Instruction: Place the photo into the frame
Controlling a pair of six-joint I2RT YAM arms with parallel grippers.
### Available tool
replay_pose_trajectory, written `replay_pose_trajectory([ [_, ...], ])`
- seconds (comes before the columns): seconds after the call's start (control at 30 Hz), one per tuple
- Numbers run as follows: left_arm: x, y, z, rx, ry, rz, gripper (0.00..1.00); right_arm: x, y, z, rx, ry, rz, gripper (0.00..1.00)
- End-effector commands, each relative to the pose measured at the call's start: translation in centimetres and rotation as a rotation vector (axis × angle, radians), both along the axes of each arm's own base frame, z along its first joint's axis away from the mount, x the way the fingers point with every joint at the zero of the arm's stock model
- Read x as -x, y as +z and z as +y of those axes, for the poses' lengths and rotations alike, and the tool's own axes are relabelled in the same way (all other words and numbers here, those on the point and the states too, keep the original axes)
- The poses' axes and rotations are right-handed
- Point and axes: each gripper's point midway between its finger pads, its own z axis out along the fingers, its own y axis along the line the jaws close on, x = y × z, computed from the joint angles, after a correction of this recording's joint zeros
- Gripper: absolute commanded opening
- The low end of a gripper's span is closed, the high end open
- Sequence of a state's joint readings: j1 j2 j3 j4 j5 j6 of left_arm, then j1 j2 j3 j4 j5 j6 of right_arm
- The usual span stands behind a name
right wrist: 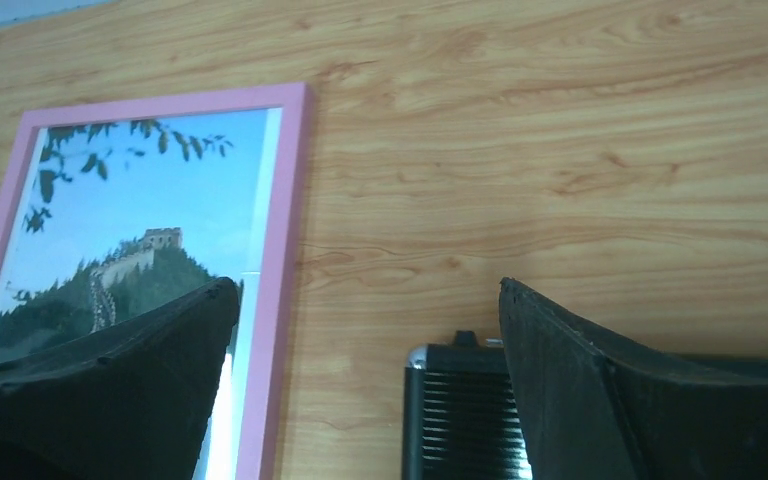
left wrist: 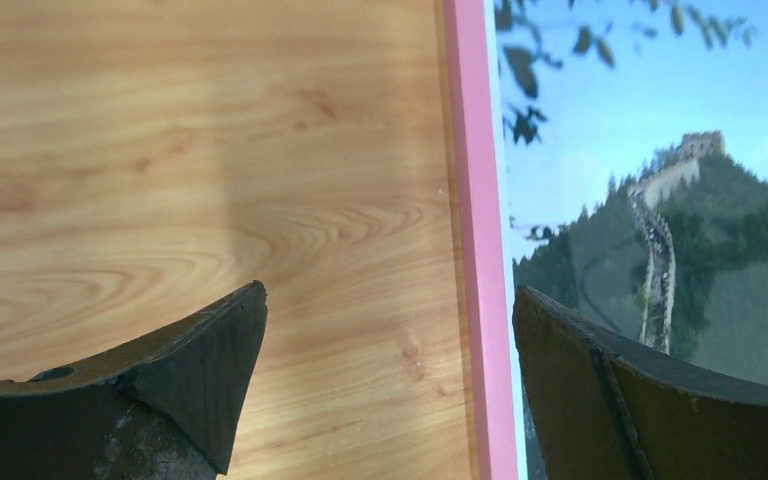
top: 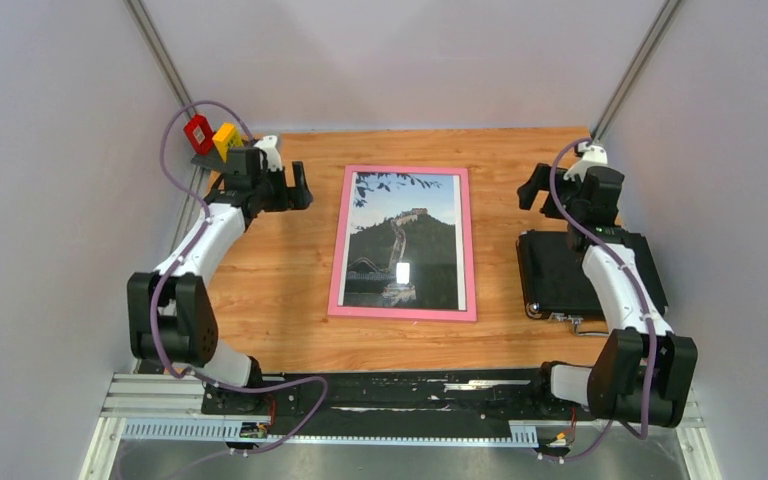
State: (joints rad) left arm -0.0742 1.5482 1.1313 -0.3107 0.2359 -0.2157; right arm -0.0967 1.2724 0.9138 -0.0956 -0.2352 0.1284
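the photo [top: 401, 235] sits in the pink frame [top: 337, 270] on the counter [top: 280, 300]; left fingers [left wrist: 190, 390] and right fingers [right wrist: 140, 370] flank the frame, both spread wide, empty

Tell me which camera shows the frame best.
The top external view: the whole frame shows, all four pink sides. The left wrist view catches only one side; the right wrist view, just one end.

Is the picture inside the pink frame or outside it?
Inside: the photo fills the frame, pink border showing on all four sides, lying flat.
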Motion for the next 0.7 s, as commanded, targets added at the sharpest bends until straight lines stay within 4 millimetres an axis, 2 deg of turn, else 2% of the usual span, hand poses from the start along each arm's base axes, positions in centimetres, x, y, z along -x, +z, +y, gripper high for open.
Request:
replay_pose_trajectory([
  [0.0, 0.0, 6.5, 3.0, -0.126, 0.056, -0.222, 1.0, 1.5, 1.6, -2.1, -0.011, -0.072, -0.032, 1.0],
  [0.2, 3.2, 10.1, 5.8, -0.209, 0.14, -0.321, 1.0, 3.3, 2.0, -3.2, 0.014, -0.121, -0.028, 1.0],
  [0.4, 6.4, 13.1, 7.4, -0.277, 0.186, -0.405, 1.0, 4.9, 2.6, -4.1, 0.031, -0.187, -0.022, 1.0],
  [0.53, 8.2, 14.5, 8.0, -0.309, 0.194, -0.435, 1.0, 6.3, 3.0, -4.7, 0.066, -0.22, -0.033, 1.0],
  [0.67, 9.7, 14.7, 7.9, -0.308, 0.18, -0.434, 1.0, 7.8, 3.1, -5.3, 0.117, -0.247, -0.061, 1.0],
])
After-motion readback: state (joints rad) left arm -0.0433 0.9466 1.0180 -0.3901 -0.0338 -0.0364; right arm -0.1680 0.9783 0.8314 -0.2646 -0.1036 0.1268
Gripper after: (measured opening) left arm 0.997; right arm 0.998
